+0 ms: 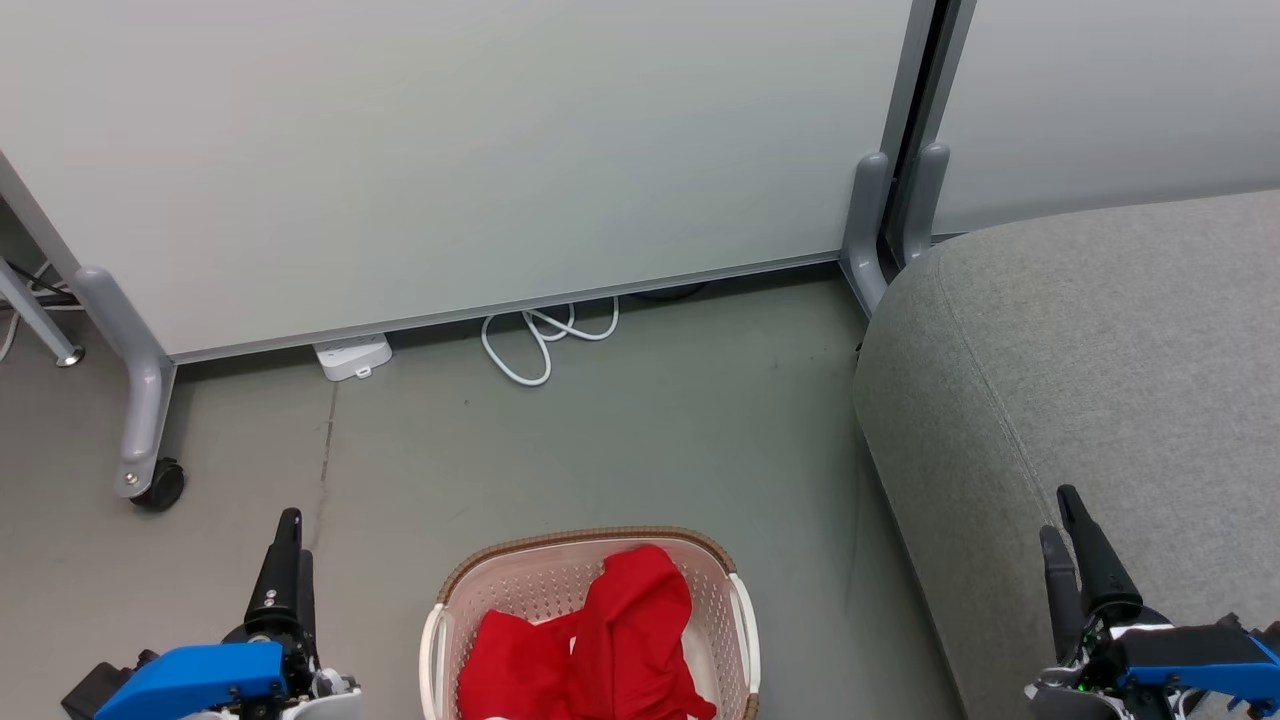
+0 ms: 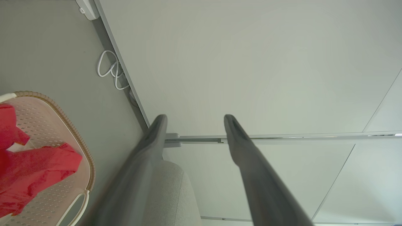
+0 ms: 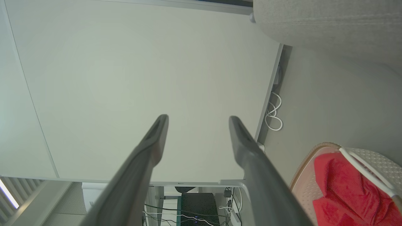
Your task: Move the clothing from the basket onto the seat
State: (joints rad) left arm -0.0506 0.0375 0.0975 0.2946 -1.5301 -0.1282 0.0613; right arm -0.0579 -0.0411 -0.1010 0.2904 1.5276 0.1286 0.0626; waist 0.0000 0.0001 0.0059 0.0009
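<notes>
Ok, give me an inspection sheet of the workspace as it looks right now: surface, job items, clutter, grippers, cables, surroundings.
Surface: grey floor.
Job's things: red clothing heaped inside the basket, which stands on the floor; grey seat to its right, bare where visible.
Clutter: nothing seen.
Grippers: left gripper and right gripper both open, holding nothing, either side of the basket.
Cables: white cable looped on the floor at the partition's foot, near a white power strip.
Surroundings: pale partition panels on grey legs, one with a caster.
</notes>
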